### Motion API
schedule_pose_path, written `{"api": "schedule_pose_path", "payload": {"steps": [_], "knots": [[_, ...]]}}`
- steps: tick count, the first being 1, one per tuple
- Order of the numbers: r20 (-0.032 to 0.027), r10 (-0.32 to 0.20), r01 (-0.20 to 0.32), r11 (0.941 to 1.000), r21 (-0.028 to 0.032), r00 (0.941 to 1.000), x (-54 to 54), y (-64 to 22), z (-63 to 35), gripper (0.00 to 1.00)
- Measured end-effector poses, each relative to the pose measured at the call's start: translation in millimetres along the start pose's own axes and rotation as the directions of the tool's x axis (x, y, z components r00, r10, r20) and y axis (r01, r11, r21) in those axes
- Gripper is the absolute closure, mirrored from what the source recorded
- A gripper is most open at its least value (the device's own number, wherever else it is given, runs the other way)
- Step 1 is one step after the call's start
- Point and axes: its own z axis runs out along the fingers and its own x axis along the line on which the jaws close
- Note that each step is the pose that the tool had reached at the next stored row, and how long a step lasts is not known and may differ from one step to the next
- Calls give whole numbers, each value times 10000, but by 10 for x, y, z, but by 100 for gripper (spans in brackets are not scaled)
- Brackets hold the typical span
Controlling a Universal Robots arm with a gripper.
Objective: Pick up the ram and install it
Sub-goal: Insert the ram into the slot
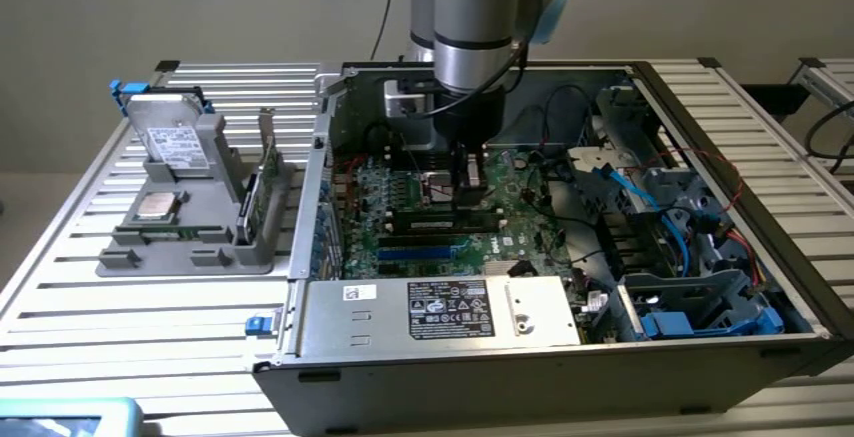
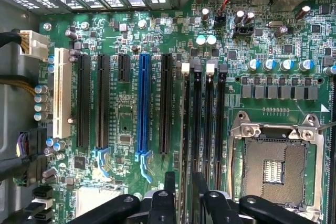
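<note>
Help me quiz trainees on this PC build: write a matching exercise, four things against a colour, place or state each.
Things:
1. ram
2. long slot
3. tray
4. socket

Matches:
A. blue
B. outside the case, on the exterior view's left
C. on the motherboard, under the gripper
D. empty, silver-framed

Pairs: 1-C, 2-A, 3-B, 4-D

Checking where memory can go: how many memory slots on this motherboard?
At least 5 memory slots: four side by side between the black expansion slot and the processor socket, and at least one more on the socket's other side. Ends by the tool are hidden.
</note>
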Motion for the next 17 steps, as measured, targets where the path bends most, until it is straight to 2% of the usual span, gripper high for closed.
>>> {"api": "schedule_pose_path", "payload": {"steps": [5, 8, 12, 13, 14, 17], "knots": [[0, -3, 3, 10000, -19, 10000, 22, -108, -86, 73], [0, -13, 13, 10000, -88, 10000, 44, -192, -140, 73], [3, -30, 31, 9998, -196, 10000, 59, -270, -164, 73], [5, -41, 41, 9996, -265, 10000, 61, -282, -164, 73], [6, -45, 45, 9996, -287, 10000, 61, -282, -165, 73], [6, -44, 44, 9996, -289, 10000, 62, -281, -166, 73]]}}
